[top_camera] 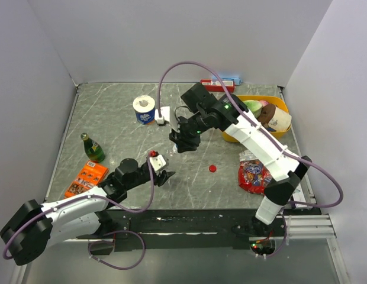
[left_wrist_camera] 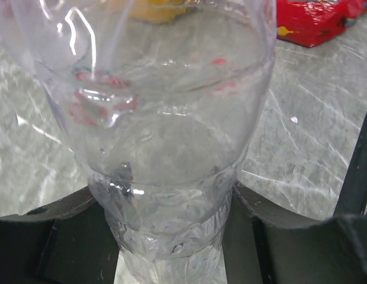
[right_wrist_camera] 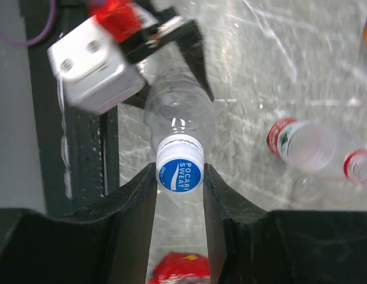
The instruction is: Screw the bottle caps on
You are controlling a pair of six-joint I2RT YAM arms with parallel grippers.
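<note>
Tabletop [top_camera: 112,127] seen from above: my left gripper [top_camera: 164,176] reaches in from the lower left toward the centre. My right gripper [top_camera: 182,144] hangs just above and right of it. The clear bottle between them is hard to make out from here. A red cap [top_camera: 212,168] lies loose right of centre, near a red snack bag [top_camera: 253,176]. A yellow bin [top_camera: 282,105] sits at upper right and a green bottle [top_camera: 92,149] at left.

Left wrist view: the clear bottle [left_wrist_camera: 166,177] fills the frame. My two black fingers [left_wrist_camera: 47,236] pinch its body from the lower left and lower right.

Right wrist view: my right fingers [right_wrist_camera: 136,219] stand narrow, gripping a blue cap [right_wrist_camera: 179,172] at centre, one finger touching each side. The cap sits on the clear bottle's neck, and the bottle's far end is clamped in my left gripper at upper left. A red-banded bottle [right_wrist_camera: 311,147] lies on the table at right.
</note>
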